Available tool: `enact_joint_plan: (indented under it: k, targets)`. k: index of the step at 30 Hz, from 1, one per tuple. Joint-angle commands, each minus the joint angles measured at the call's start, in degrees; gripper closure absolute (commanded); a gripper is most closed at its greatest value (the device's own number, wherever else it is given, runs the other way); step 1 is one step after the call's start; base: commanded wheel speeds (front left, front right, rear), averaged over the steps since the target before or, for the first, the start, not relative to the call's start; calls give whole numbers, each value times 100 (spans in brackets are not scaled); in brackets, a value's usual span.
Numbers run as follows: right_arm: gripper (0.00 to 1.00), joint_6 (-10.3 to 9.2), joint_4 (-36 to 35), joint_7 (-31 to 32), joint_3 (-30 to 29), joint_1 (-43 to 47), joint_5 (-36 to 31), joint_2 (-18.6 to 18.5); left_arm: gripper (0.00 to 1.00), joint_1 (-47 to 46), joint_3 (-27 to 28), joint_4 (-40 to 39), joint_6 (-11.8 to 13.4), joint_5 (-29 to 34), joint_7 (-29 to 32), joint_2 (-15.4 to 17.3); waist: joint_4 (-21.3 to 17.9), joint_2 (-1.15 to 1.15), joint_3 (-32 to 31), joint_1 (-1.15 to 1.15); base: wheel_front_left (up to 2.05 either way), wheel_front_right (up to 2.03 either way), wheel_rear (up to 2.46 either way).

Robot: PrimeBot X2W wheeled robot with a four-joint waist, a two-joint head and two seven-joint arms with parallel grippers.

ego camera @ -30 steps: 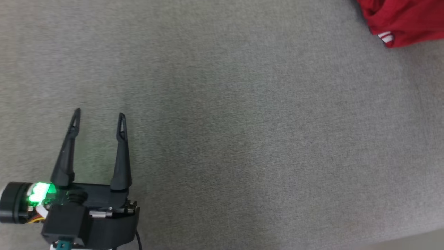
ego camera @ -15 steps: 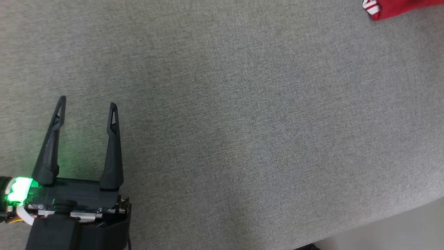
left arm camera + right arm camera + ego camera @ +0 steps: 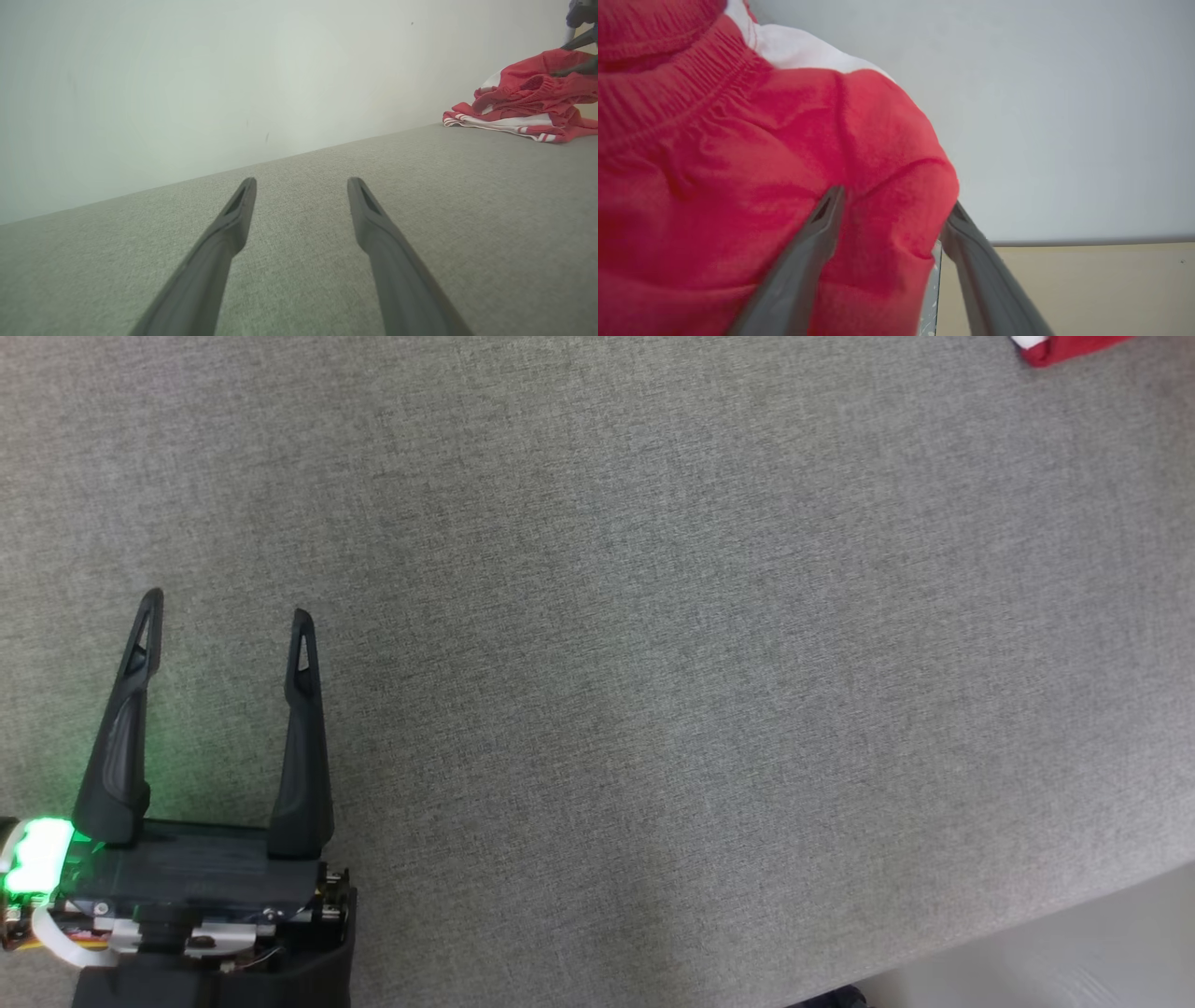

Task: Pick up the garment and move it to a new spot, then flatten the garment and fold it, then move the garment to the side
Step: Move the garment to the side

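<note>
Grey woven cloth covers the counter [image 3: 653, 663]. Over its near left part the left claw [image 3: 225, 604] is held with its fingers spread wide and nothing between them. The right claw [image 3: 896, 198] also has its fingers well apart, with a bulge of the red garment [image 3: 738, 163] lying between them; whether they press it I cannot tell. That garment, red with white stripes, sits in a crumpled heap at the counter's far right, close to the pale wall [image 3: 233, 70] and well apart from the left claw.
</note>
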Motion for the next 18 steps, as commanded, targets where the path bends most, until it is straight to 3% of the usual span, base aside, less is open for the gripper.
enact_joint_plan:
  k: [1,10,18]
  targets:
    - [0,-11,86,-19,-8,-42,-85,102,0,-68,-13,83,28,-48,-9,25,15,0,5,0,0,0,0]
    - [0,-11,681,-137,-266,-380,-642,169,0,-49,-126,293,209,-221,-11,-66,174,0,-425,0,0,0,0]
    - [0,-11,755,-392,-1335,30,-434,528,0,257,-90,734,287,-464,-13,-305,353,0,-1332,0,0,0,0]
